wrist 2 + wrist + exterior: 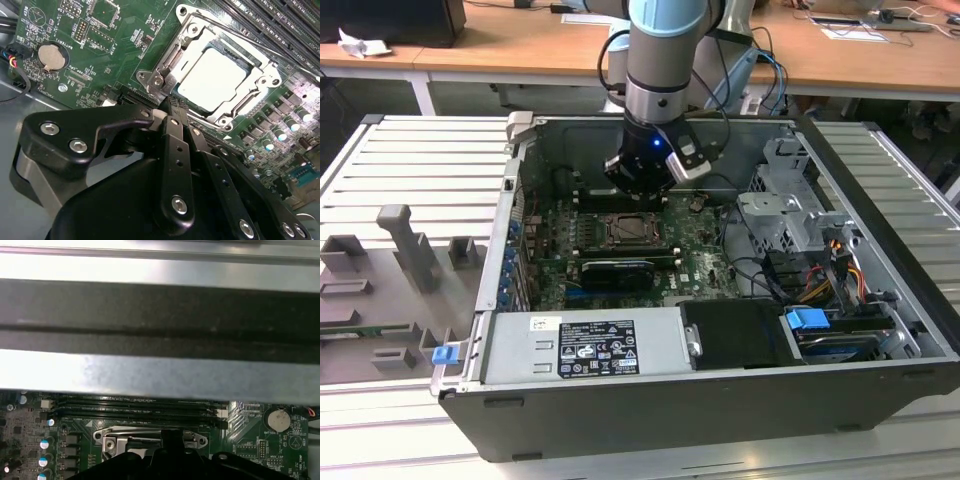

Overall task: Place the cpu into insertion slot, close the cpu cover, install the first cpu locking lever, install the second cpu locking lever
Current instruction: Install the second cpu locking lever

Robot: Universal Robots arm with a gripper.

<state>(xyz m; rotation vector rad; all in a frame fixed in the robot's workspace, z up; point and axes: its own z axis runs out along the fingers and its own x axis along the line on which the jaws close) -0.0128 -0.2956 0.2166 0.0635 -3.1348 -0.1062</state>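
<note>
The cpu [212,79] lies flat in the insertion slot [638,233], its pale metal face showing through the cut-out of the cpu cover [257,75]. The silvery cover lies down flat around the chip. My gripper [169,102] has its black fingers [172,145] pressed together, shut, with the tips at the socket's rim near one corner. In the exterior view the gripper [642,190] hangs just behind the socket inside the open computer case. The first wrist view has the socket frame [117,436] partly hidden behind the gripper [170,439].
Long black memory slots [280,25] run beside the socket. A coin battery [51,56] and capacitors [280,135] sit on the green board. A power supply [585,345], drive cage [790,215] and cables [840,275] crowd the case. Grey fixtures [405,245] stand at the exterior view's left.
</note>
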